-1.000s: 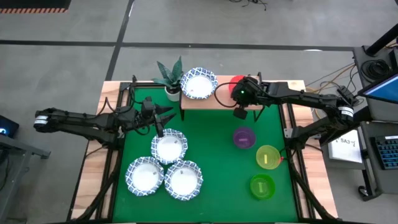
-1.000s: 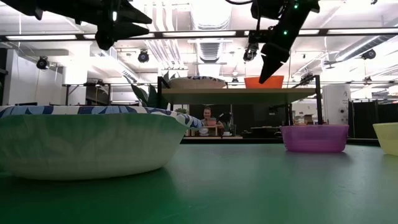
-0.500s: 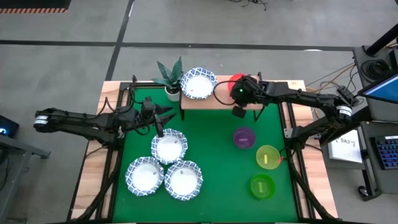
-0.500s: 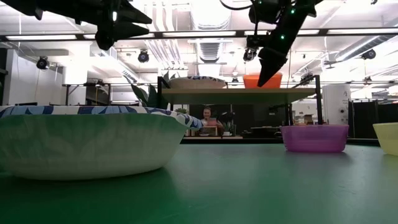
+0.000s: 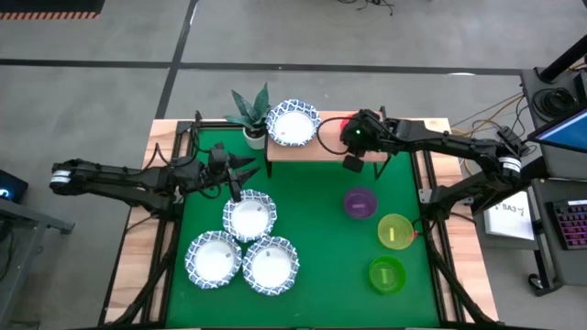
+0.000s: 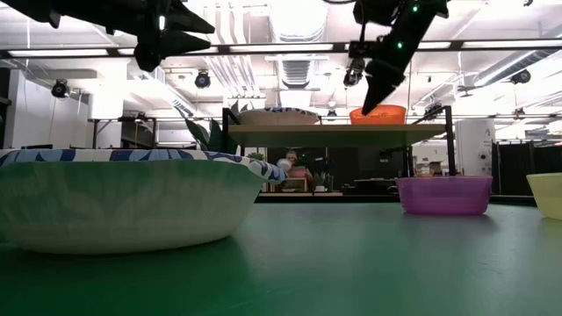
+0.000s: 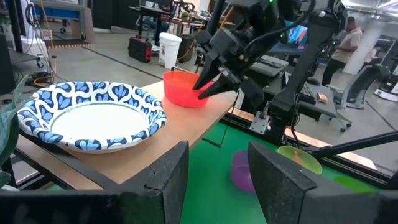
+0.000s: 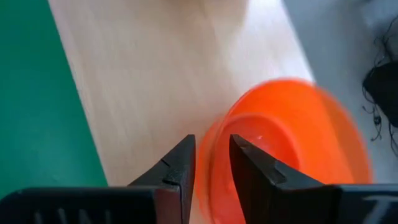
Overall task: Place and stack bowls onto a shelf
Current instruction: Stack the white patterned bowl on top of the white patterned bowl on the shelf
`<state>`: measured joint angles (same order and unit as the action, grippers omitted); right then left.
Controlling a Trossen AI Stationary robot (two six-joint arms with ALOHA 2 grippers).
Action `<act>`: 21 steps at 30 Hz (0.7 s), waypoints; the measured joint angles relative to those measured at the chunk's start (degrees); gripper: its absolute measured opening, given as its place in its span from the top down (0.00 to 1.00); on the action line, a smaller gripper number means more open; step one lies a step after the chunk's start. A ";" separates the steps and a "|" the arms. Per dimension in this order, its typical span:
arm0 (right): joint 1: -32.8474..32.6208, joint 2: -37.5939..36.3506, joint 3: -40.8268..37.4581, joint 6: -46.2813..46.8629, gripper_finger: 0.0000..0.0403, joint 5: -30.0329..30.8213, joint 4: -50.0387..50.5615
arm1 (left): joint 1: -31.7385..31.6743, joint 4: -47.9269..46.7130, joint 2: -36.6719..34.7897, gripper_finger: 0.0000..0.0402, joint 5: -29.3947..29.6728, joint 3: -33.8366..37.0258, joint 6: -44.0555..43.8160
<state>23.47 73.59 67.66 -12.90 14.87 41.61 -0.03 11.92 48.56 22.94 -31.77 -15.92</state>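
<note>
The right gripper reaches over the low shelf of light wood on thin black legs at the back of the green mat, and its two dark fingers stand open around the near rim of the small plain red bowl, one finger inside the rim and one outside. In the left wrist view the red bowl sits on the shelf board with the gripper at its edge, and in the low view it appears slightly tilted on top of the shelf. Beside it on the same board, apart from it, stands one wide white bowl with a blue-patterned wavy rim, next to a small potted plant with pointed green leaves at the shelf's end. The left gripper hovers above the mat with its fingers spread, holding nothing, just behind the nearest of three more wide blue-rimmed white bowls, which lie clustered and touching on the left part of the mat, the other two nearer the front. On the right part of the mat lie the small purple bowl, the small yellow bowl and the small green bowl in a loose line running toward the front, each apart from the others.
</note>
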 joint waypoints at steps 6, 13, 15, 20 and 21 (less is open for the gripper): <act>-1.83 -2.83 2.14 -1.86 0.78 -3.40 -0.74 | 0.00 -0.67 0.72 0.63 -1.47 0.02 -5.05; -4.53 -8.88 -1.51 -1.37 0.83 -18.89 -8.66 | 3.05 0.89 7.09 0.63 -7.01 -0.21 -13.57; -6.26 -10.56 -3.64 -1.55 0.84 -19.45 -12.59 | 5.10 1.79 9.79 0.63 -7.06 -0.75 -15.30; -9.84 -15.01 -9.74 -2.12 0.87 -19.63 -23.22 | 9.72 0.82 15.77 0.63 -7.12 -3.99 -20.24; -10.47 -15.86 -10.90 -2.12 0.87 -19.63 -24.60 | 10.44 -0.39 16.84 0.63 -7.22 -4.78 -21.20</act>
<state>13.01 57.74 56.77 -15.03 -4.75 17.01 10.40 11.53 65.40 15.72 -36.55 -37.12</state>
